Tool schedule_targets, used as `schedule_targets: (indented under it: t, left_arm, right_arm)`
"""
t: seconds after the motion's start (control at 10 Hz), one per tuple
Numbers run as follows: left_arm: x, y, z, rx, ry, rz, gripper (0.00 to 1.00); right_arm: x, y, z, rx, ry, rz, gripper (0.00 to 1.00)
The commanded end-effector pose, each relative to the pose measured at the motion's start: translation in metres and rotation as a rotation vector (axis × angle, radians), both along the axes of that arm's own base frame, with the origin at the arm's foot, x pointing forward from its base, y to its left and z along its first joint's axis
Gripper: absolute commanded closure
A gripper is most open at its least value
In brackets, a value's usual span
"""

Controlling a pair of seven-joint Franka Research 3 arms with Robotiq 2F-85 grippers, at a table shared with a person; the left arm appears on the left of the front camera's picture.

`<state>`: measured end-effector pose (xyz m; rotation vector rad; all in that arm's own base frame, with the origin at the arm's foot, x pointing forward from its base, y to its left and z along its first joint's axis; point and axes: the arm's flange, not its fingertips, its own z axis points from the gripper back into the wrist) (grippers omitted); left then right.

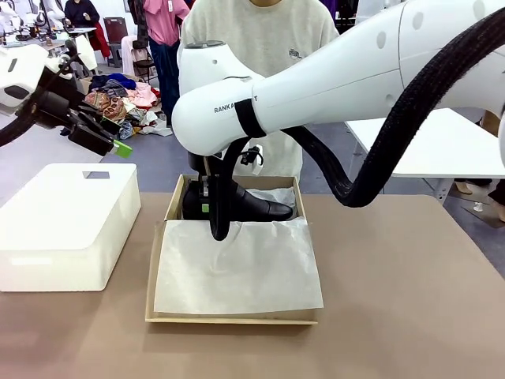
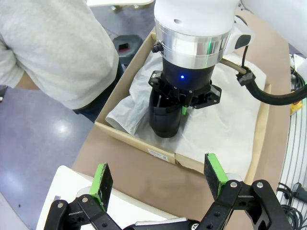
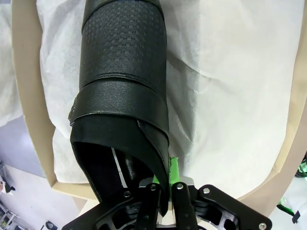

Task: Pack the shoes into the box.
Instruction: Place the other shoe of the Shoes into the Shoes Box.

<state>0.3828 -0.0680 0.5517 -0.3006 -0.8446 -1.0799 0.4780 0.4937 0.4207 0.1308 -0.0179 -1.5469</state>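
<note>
One black shoe (image 1: 256, 207) lies on its side at the far end of the tan box (image 1: 237, 318), toe pointing right, on white tissue paper (image 1: 237, 268). My right gripper (image 1: 210, 208) reaches down into the box and is shut on the shoe's heel rim. In the right wrist view the shoe (image 3: 122, 72) stretches away from the right gripper (image 3: 165, 184), whose fingers pinch the collar edge. My left gripper (image 1: 115, 139) hangs open in the air at the far left. From the left wrist view, the open left gripper (image 2: 158, 176) looks down on the shoe (image 2: 165, 122) and box (image 2: 158, 154).
A white rounded plastic box (image 1: 67, 225) stands on the table left of the tan box. A person in a grey sweatshirt (image 1: 260, 35) stands at the far side, just behind the tan box. The right arm's black cable loom (image 1: 394, 150) arcs over the table's right half.
</note>
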Motion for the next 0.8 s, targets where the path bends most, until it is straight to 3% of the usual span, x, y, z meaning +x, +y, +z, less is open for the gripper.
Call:
schedule_targets:
  t: [0.0,0.2,0.3,0.7]
  left_arm:
    - [0.0020,0.0016,0.0002,-0.011,-0.007,-0.018,0.00]
    - [0.0020,0.0016,0.0002,-0.011,-0.007,-0.018,0.00]
    - [0.0020,0.0016,0.0002,-0.011,-0.007,-0.018,0.00]
    - [0.0020,0.0016,0.0002,-0.011,-0.007,-0.018,0.00]
  right_arm:
    - [-0.0077,-0.0042,-0.0043,0.025,-0.011,-0.047,1.00]
    - [-0.0062,-0.0044,-0.0075,0.030,-0.019,-0.064,1.00]
    - [-0.0059,-0.0042,-0.0073,0.040,-0.003,-0.064,0.93]
    - [-0.0054,-0.0074,0.0016,0.065,0.004,-0.068,0.15]
